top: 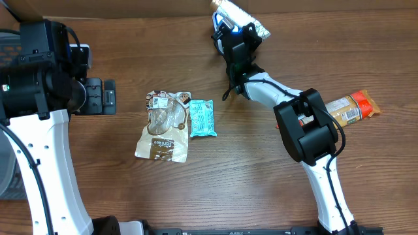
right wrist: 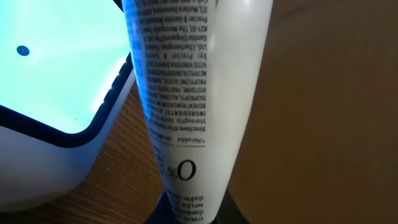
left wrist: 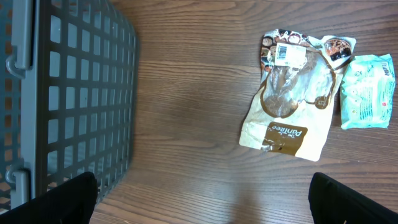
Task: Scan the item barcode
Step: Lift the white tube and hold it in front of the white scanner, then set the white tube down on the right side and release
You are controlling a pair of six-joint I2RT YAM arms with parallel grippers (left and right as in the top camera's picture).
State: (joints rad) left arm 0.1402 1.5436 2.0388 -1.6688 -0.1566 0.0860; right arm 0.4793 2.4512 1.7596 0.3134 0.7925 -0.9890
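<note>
Right wrist shows the right claw (right wrist: pixel 189 214) clamped on a tube (right wrist: pixel 199 93) beside the lit scanner (right wrist: pixel 56 74), so scanning seems underway; the left claw (left wrist: pixel 205 202) hangs apart, idle

The white tube (right wrist: pixel 199 93) fills the middle of the right wrist view. It narrows towards its lower end, which is pinched in the jaws of the right gripper (top: pixel 238 38). Dense small black print runs across its face, upside down in this view, with a larger "O" near the lower end. Just left of it is the scanner (right wrist: pixel 56 81), a white body with a dark rim around a window glowing bright cyan. Whether the two touch is unclear. Both sit at the far edge of the worktop (top: pixel 248 189), right of centre.
</note>
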